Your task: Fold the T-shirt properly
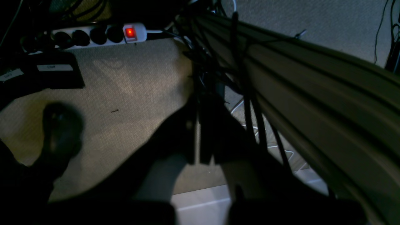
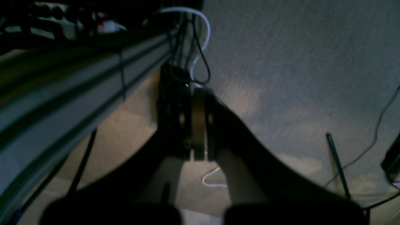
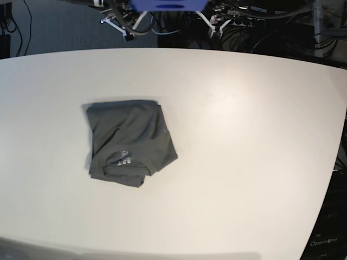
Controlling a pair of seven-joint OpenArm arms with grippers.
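So, quick rundown:
T-shirt: folded bundle, left-centre of the white table
Long axis: far-to-near, neck label toward near edge
Left gripper: fingers together, holding nothing
Right gripper: same

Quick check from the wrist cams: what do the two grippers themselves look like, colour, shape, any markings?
Both look black and are dimly lit. The left gripper has two broad dark fingers tapering to narrow tips. The right gripper has the same tapered shape, with a brownish strip between its fingertips. No markings are legible. Neither arm shows in the base view.
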